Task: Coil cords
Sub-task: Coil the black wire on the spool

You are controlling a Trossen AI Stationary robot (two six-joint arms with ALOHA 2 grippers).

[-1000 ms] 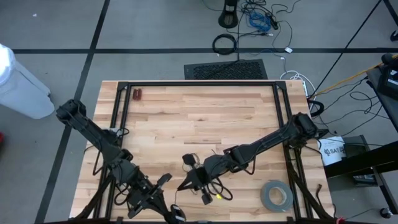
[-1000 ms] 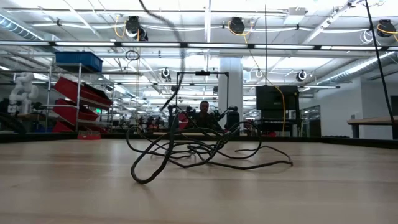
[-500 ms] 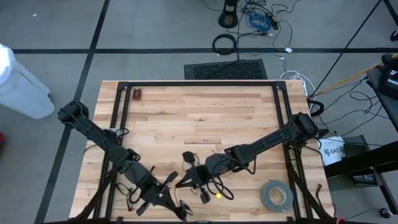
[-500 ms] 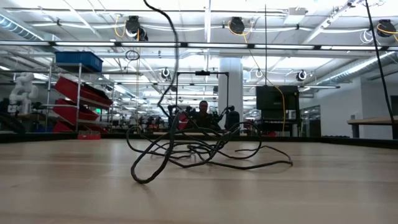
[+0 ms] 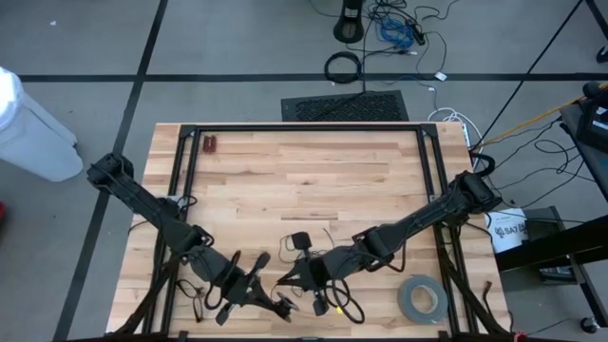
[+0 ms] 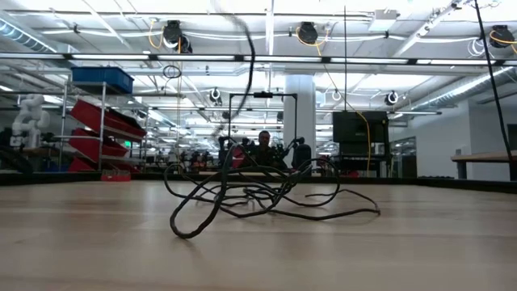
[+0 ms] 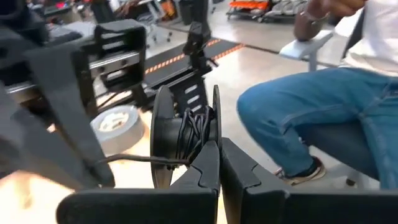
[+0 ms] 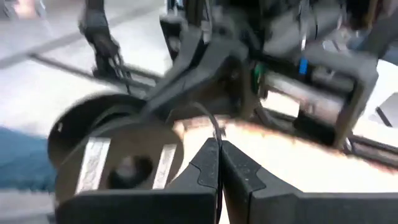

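While both pincers pinch shut, cord (image 6: 258, 190) sprawls loose between them.

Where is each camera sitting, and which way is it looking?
High view: above, looking straight down on the wooden table, both arms and the thin black cord.
Low view: at table-top height, looking level across at the cord tangle and the room behind; no arm body is clear.
Left wrist view: on the left arm, past the shut left end effector at a black spool and a seated person's legs.
Right wrist view: on the right arm, past the shut right end effector at the same spool.
High and left wrist views share the grey tape roll.
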